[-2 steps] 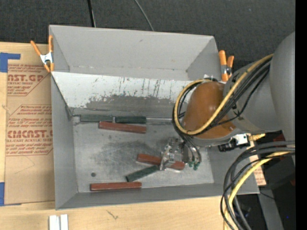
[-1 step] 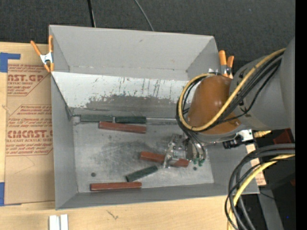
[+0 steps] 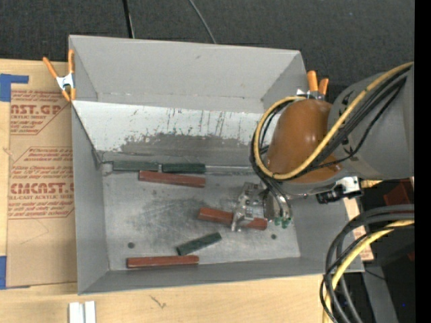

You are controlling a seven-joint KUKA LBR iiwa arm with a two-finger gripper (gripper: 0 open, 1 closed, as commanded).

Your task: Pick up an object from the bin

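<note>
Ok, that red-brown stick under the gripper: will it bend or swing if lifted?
The red-brown stick lies dead straight, so it is probably stiff. The gripper sits near its right end, so a lift there would likely let the long left part droop or swing. On the smooth metal bin floor it would probably slide if nudged.

Soft, even light from above: the bin's (image 3: 182, 73) far wall catches it brightest, its left wall sits dimmer, faint shadows hug the red-brown sticks (image 3: 172, 177).
</note>
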